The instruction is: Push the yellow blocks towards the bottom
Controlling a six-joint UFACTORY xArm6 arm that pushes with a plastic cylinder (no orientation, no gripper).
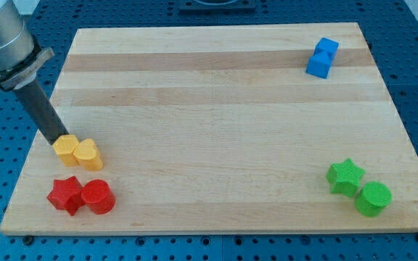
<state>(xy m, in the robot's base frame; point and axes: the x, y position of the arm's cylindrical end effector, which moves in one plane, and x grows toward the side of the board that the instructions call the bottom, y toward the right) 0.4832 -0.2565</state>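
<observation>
**A:** Where is the rod, and where are the yellow blocks?

**B:** The dark rod comes down from the worktop's (216, 80) top-left side, slanting toward its left edge. My tip (57, 140) sits at that left edge, a little below the middle. It touches the upper-left side of the yellow hexagon block (66, 148). Just to the right of that block, and touching it, is a second yellow block (88, 154), rounded, perhaps heart-shaped. Both lie just below and to the right of the tip.

**A:** Is there a pincer, and is it open or closed?

**B:** No pincer shows here; the arm ends in the plain rod, so there is nothing open, closed or gripping.

**A:** What else lies on the worktop?

**B:** Near the bottom-left corner, just below the yellow pair, a red star block (65, 194) touches a red cylinder block (97, 196) on its right. Near the bottom-right corner, a green star block (345, 176) sits just beside a green cylinder block (374, 198). Near the top-right corner there are a blue cube block and a blue triangle block, pressed together.
</observation>
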